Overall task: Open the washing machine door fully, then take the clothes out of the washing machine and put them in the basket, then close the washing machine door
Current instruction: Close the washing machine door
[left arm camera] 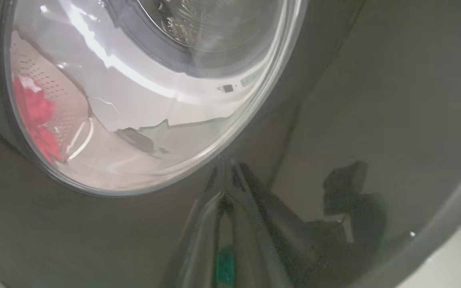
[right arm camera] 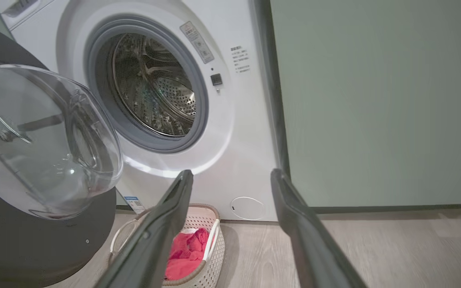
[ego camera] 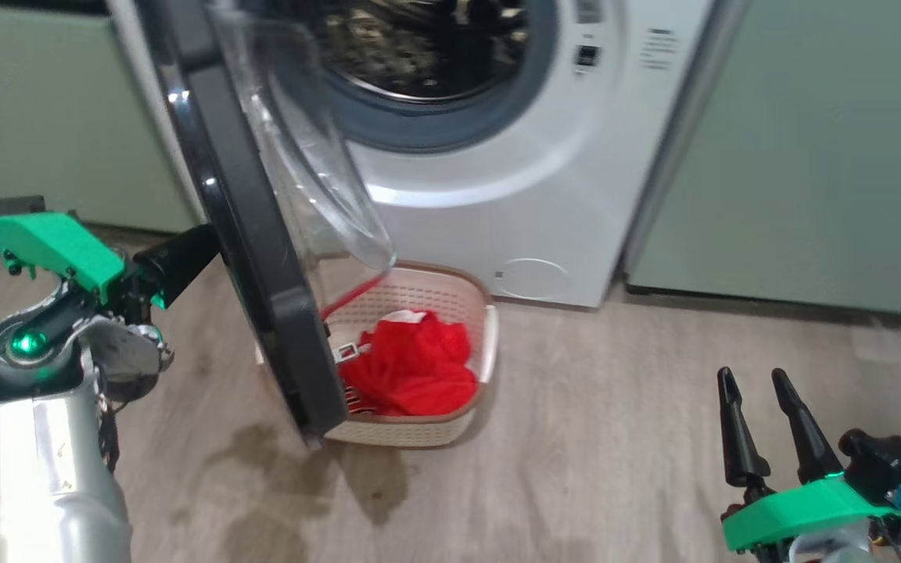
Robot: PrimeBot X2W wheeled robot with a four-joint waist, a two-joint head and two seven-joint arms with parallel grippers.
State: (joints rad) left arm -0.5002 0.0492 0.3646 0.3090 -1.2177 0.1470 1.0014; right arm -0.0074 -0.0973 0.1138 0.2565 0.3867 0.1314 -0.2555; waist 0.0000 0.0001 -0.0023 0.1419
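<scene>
Door-closing seems in hand; red clothes (ego camera: 415, 371) lie in the basket (ego camera: 462, 426) before the washing machine (ego camera: 513, 195); left gripper (ego camera: 199, 249), fingers shut and empty, meets the half-open washing machine door (ego camera: 239, 234); right gripper (ego camera: 752, 379) fingers wide, idle; next, push until latched.

One machine (ego camera: 513, 172), one door (ego camera: 251, 234), one basket (ego camera: 411, 428)

Nothing legible anywhere. On the washing machine (right arm camera: 238, 136) front: slanted sticker (right arm camera: 197, 41) beside the drum opening, print too small to read. Block of grey printed lines (right arm camera: 240, 59) just right of it, unreadable. Small blue label (right arm camera: 133, 203) near the front's bottom edge, also unreadable.
</scene>
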